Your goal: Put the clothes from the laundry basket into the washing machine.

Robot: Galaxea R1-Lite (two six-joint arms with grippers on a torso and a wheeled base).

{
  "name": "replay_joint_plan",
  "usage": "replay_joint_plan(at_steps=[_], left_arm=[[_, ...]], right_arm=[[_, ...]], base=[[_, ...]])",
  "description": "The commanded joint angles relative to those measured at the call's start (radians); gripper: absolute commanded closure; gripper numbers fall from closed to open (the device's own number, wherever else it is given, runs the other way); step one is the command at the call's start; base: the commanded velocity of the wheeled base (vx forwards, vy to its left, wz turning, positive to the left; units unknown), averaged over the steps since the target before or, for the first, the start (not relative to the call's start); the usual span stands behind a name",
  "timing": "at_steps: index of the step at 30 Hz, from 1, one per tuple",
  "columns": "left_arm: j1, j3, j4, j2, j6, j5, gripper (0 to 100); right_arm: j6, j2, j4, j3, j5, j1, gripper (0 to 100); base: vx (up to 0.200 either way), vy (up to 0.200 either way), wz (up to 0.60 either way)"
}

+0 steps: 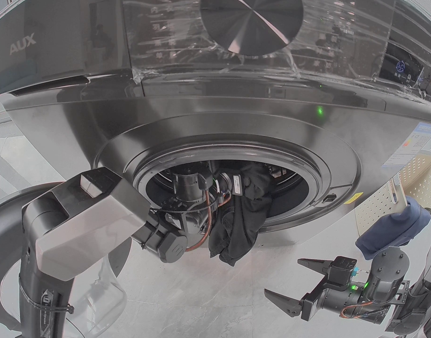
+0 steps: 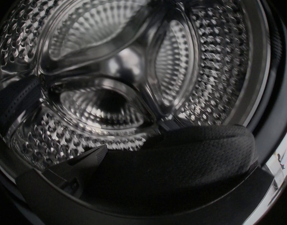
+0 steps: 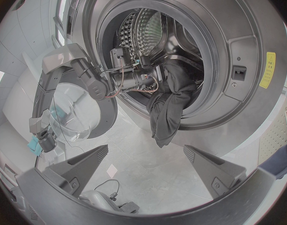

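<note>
left jaws — apart, black garment (image 1: 241, 214) draped over | right jaws — apart

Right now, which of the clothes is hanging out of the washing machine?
The black garment: it hangs over the round opening of the washing machine, partly inside. The blue garment lies apart, on the white laundry basket.

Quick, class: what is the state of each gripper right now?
Left gripper: open, with a black fabric garment draped across it.
Right gripper: open, holding nothing.
</note>
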Motion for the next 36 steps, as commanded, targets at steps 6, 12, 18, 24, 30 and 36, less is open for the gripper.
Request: replay_joint_plan(at_steps=[6, 12, 18, 24, 30, 36], left_arm=[[-0.060, 0.095, 0.011, 0.013, 0.001, -0.051, 0], [-0.052, 0.046, 0.037, 0.058, 0.001, -0.053, 100], [-0.029, -0.072, 0.046, 0.087, -0.006, -0.033, 100], [0.045, -0.276, 0.057, 0.130, -0.006, 0.046, 100], [0.066, -0.298, 0.063, 0.116, -0.007, 0.047, 100], [0.041, -0.227, 0.060, 0.058, -0.021, 0.047, 0]], right_arm=[[0.000, 0.002, 0.000, 0.010, 0.000, 0.009, 0], [0.000, 0.002, 0.000, 0.010, 0.000, 0.012, 0], [0.000, 0.002, 0.000, 0.015, -0.001, 0.013, 0], [0.000, 0.002, 0.000, 0.015, 0.000, 0.016, 0], [0.000, 0.003, 0.000, 0.015, 0.000, 0.016, 0], [0.000, 0.003, 0.000, 0.015, 0.000, 0.018, 0]], base=[[0.000, 0.000, 0.00], [0.000, 0.000, 0.00], [0.000, 0.000, 0.00], [0.000, 0.000, 0.00], [0.000, 0.000, 0.00], [0.000, 0.000, 0.00]])
